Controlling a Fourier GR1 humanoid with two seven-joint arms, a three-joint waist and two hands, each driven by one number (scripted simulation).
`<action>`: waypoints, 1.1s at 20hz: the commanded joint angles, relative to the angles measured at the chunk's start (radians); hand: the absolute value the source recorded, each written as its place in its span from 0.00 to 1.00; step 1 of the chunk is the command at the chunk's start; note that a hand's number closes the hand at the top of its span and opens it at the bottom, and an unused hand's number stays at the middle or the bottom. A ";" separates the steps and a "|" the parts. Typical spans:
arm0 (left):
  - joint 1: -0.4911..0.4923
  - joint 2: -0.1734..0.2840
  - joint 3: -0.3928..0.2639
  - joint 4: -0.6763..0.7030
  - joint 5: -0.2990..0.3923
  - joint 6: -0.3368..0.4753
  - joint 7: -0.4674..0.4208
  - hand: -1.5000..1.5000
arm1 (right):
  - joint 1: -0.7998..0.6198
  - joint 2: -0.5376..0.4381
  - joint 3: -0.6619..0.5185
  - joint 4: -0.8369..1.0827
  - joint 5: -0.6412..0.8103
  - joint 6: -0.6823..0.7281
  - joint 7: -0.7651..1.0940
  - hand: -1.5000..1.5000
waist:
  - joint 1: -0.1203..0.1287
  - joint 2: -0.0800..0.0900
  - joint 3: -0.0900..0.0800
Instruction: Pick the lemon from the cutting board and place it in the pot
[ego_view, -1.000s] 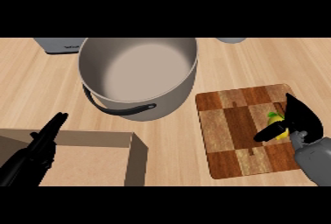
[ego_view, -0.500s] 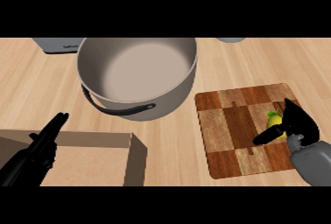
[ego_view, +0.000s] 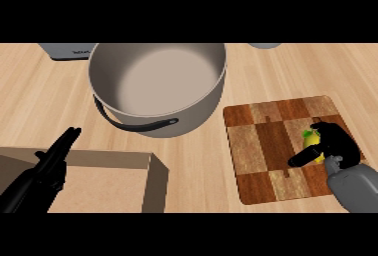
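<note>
The yellow lemon (ego_view: 313, 143) lies on the right part of the brown checkered cutting board (ego_view: 262, 145), mostly hidden. My right hand (ego_view: 334, 142) covers it from the right, fingers curled over its top and thumb against its near side. The big grey pot (ego_view: 157, 85) with a black handle stands to the upper left of the board, nothing inside. My left hand (ego_view: 52, 161) rests at the lower left, fingers straight and pointing up, holding nothing.
A light wooden box edge (ego_view: 103, 172) sits at the lower left beside my left hand. A grey appliance (ego_view: 70, 50) and a pale round object (ego_view: 264, 45) stand at the far edge of the wooden counter (ego_view: 295, 70).
My right hand's fingers have curled down and closed round the lemon, hiding more of it. The left hand has not moved.
</note>
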 joint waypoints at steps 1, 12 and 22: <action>-0.095 -0.123 -0.096 0.143 0.008 -0.041 -0.006 0.50 | 0.006 0.032 -0.016 0.006 -0.023 -0.005 0.001 1.00 | -0.011 0.036 -0.043; -0.099 -0.080 -0.101 0.141 0.046 -0.032 -0.028 0.50 | -0.018 0.205 0.184 -0.112 0.116 0.022 -0.006 1.00 | 0.008 0.033 -0.046; -0.101 -0.085 -0.150 0.140 0.041 -0.002 -0.052 0.50 | -0.031 0.442 0.418 -0.177 0.352 0.023 0.128 1.00 | -0.003 0.025 -0.045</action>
